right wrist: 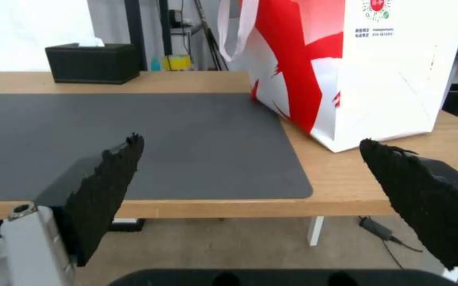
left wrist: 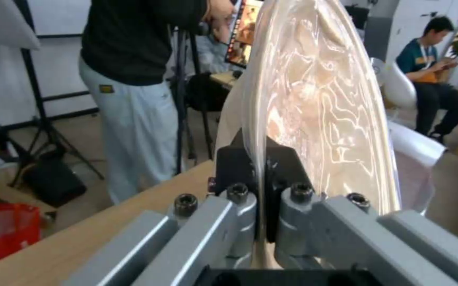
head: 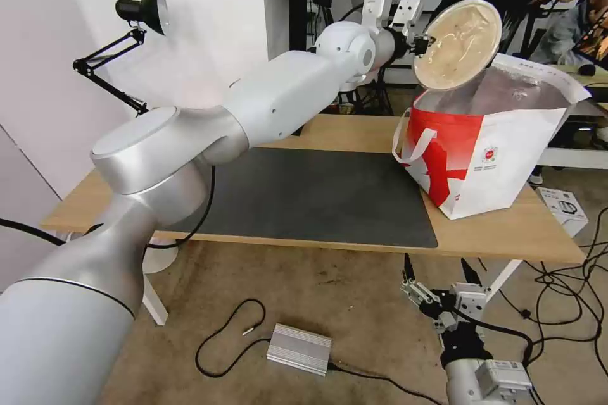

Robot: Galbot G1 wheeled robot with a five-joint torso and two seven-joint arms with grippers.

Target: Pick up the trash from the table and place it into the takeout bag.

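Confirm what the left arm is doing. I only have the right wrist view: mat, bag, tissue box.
Observer: The left tool is high over the takeout bag, shut on the beige bowl.
Operator: Bowl level?
Observer: No. It's tipped on edge, soiled inside facing the head camera, with its lower rim just above the bag's open top.
Operator: Where's the grip?
Observer: On the rim. In the left wrist view the black pads pinch it from both sides.

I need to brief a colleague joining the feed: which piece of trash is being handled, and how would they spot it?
Start at the large red-and-white insulated takeout bag on the light-wood table's right end. Above its open top, the left tool is shut on the rim of a shallow beige soiled bowl, tilted on edge. Nothing else is held in the air.
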